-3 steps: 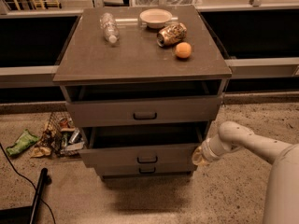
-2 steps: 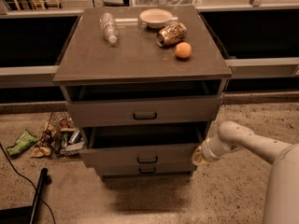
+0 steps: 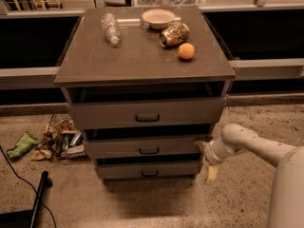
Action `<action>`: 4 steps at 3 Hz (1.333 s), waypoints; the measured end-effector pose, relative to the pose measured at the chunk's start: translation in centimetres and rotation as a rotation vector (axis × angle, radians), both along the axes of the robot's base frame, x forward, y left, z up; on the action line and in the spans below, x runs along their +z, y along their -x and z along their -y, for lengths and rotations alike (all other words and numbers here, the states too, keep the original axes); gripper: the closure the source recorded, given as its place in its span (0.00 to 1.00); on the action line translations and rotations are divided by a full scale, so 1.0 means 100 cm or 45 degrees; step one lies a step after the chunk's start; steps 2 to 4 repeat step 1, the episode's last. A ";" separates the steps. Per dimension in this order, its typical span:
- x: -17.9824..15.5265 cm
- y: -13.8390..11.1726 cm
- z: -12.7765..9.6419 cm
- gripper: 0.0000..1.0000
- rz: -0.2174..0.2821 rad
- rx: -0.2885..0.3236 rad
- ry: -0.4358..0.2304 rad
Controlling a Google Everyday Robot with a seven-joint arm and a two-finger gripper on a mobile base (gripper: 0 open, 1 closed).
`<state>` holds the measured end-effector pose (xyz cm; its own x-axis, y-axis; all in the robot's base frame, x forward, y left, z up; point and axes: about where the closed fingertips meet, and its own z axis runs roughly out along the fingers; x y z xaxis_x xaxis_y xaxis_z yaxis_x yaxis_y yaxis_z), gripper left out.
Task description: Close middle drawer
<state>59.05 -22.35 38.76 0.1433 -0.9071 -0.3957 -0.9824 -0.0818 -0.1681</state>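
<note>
The middle drawer (image 3: 142, 147) is the second grey front of the cabinet, with a small dark handle at its centre. It stands slightly out, with a dark gap above it. My gripper (image 3: 205, 159) is at the drawer's right end, on a pale arm coming in from the lower right. One cream finger (image 3: 200, 145) lies against the drawer's right front corner. The other points down beside the lowest drawer (image 3: 147, 170). The fingers are spread apart and hold nothing.
The top drawer (image 3: 145, 113) is also slightly out. On the cabinet top (image 3: 95, 61) lie a plastic bottle (image 3: 111, 28), a bowl (image 3: 158, 18), a can (image 3: 174, 34) and an orange (image 3: 185, 51). Litter (image 3: 52, 139) and a black cable (image 3: 19, 175) lie on the floor at left.
The middle drawer has slid back into the cabinet, so more of the lowest drawer's front shows. My gripper stays at the drawer's right end.
</note>
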 end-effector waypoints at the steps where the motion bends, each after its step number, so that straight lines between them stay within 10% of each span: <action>1: 0.000 0.000 0.000 0.00 0.000 0.000 0.000; 4: 0.000 0.000 0.000 0.00 0.000 0.000 0.000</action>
